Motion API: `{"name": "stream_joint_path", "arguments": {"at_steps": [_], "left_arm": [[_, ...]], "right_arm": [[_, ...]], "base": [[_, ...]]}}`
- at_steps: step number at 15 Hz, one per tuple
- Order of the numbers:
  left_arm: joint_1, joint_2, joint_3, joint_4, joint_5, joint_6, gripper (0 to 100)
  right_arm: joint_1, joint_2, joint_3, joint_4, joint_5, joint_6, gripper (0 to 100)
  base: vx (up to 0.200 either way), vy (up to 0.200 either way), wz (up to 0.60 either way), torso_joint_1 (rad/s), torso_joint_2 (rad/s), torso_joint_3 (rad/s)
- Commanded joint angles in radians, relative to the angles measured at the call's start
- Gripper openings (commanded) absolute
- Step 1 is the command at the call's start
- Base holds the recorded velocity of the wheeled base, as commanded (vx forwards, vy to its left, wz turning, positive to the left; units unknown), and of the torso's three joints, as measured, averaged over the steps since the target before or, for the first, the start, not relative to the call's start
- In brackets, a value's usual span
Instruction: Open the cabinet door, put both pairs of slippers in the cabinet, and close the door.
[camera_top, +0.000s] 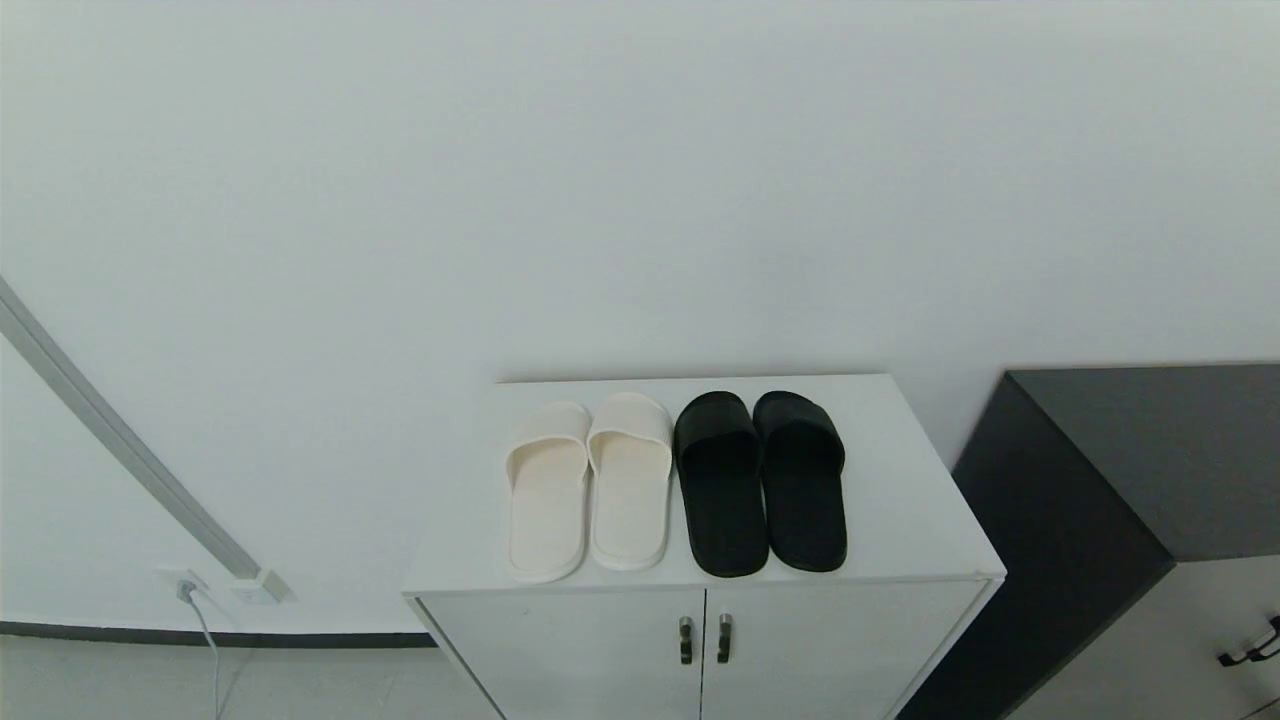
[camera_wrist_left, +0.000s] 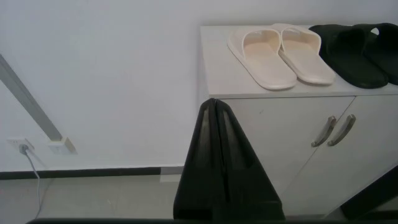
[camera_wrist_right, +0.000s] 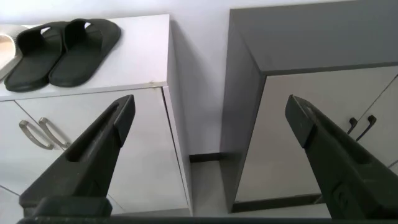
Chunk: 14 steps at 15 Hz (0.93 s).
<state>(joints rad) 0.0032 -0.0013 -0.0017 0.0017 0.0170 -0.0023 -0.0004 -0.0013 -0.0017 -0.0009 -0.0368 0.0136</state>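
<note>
A white cabinet (camera_top: 900, 470) stands against the wall with both doors shut. Two metal handles (camera_top: 705, 640) sit side by side at the doors' meeting edge. On its top lie a pair of cream slippers (camera_top: 590, 490) on the left and a pair of black slippers (camera_top: 760, 485) on the right, toes toward the wall. My left gripper (camera_wrist_left: 215, 109) is shut and empty, out in front of the cabinet's left side, below its top. My right gripper (camera_wrist_right: 208, 109) is open, in front of the gap between the white cabinet (camera_wrist_right: 149, 130) and the dark one.
A dark grey cabinet (camera_top: 1120, 470) stands close to the right of the white one. A wall socket with a cable (camera_top: 190, 590) and a slanted conduit (camera_top: 120, 440) are on the wall at the left.
</note>
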Motion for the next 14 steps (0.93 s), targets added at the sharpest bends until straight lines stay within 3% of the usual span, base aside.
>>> {"name": "stream_joint_path", "arguments": {"at_steps": [1, 4, 6, 7, 10, 12, 14], "left_arm": [[0.000, 0.001, 0.000, 0.000, 0.000, -0.001, 0], [0.000, 0.001, 0.000, 0.000, 0.000, 0.001, 0], [0.000, 0.001, 0.000, 0.000, -0.014, 0.005, 0], [0.000, 0.001, 0.000, 0.000, -0.014, 0.005, 0], [0.000, 0.001, 0.000, 0.000, -0.015, 0.028, 0], [0.000, 0.001, 0.000, 0.000, -0.017, 0.041, 0], [0.000, 0.001, 0.000, 0.000, -0.017, 0.042, 0]], "right_arm": [[0.000, 0.001, 0.000, -0.001, 0.000, 0.000, 100], [-0.001, 0.001, 0.000, -0.004, -0.009, 0.002, 100], [0.039, 0.153, -0.221, -0.002, -0.003, 0.135, 100], [0.066, 0.268, -0.262, 0.019, 0.048, 0.154, 100], [0.073, 0.465, -0.219, -0.007, 0.212, 0.104, 100], [0.094, 0.578, -0.242, -0.070, 0.247, 0.104, 100], [0.218, 0.816, -0.282, -0.228, 0.225, 0.111, 100]], "base": [[0.000, 0.000, 0.00, 0.000, 0.00, 0.000], [0.000, 0.000, 0.00, 0.000, 0.00, 0.000], [0.000, 0.000, 0.00, 0.000, 0.00, 0.000], [0.000, 0.000, 0.00, 0.000, 0.00, 0.000], [0.000, 0.000, 0.00, 0.000, 0.00, 0.000], [0.000, 0.000, 0.00, 0.000, 0.00, 0.000], [0.000, 0.000, 0.00, 0.000, 0.00, 0.000]]}}
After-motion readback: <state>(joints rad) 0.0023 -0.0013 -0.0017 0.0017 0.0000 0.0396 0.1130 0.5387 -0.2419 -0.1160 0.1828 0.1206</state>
